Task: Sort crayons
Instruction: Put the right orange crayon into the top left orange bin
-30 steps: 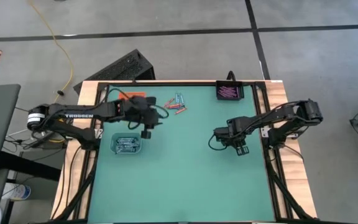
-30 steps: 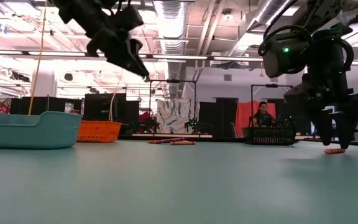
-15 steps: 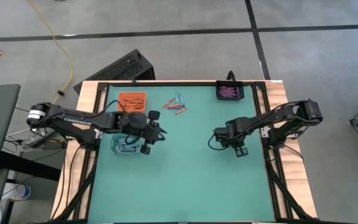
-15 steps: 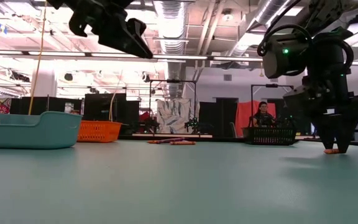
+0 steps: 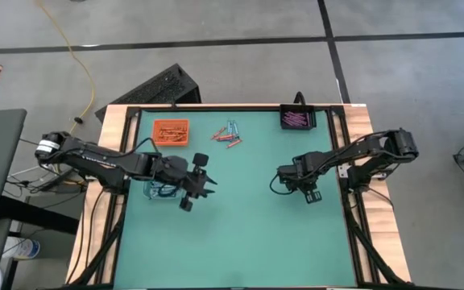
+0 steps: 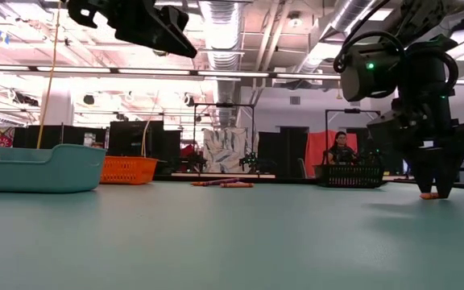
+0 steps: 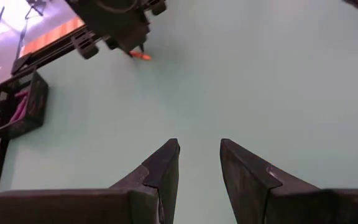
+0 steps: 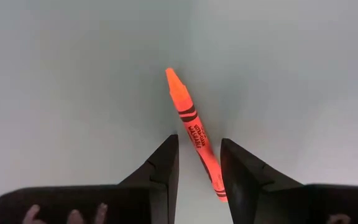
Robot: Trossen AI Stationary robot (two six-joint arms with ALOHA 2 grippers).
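An orange crayon [image 8: 191, 121] lies on the green table near the right side, and my right gripper [image 5: 311, 192] stands over it, pointing down and part open around it. A loose heap of orange and blue crayons [image 5: 229, 134] lies at the far middle. My left gripper [image 5: 213, 181] hangs high above the table, left of centre and beside the teal tray [image 5: 161, 190]. Its fingers [image 7: 166, 168] are a little apart with nothing between them. The left wrist view shows the orange crayon [image 7: 140, 55] and my right gripper [image 7: 132, 43] far off. My right gripper has the orange crayon between its two part-open fingers, at the back half of its wrapped body [image 8: 207, 163], away from the tip. The fingers come from above, pointing down, and the crayon runs slanting through the gap. The crayon lies flat on the table [image 6: 431, 195].
An orange tray [image 5: 171, 130] holding orange crayons stands at the far left. A black tray [image 5: 297, 119] with purple crayons stands at the far right. The teal tray holds blue-grey crayons. The table's middle and near half show bare green surface. A person sits in the room beyond the table.
My left gripper has swung from beside the orange tray toward the table's near edge, to beside the teal tray, staying high above the table. My right gripper has kept its place and partly closed its fingers around the orange crayon, which still lies on the table.
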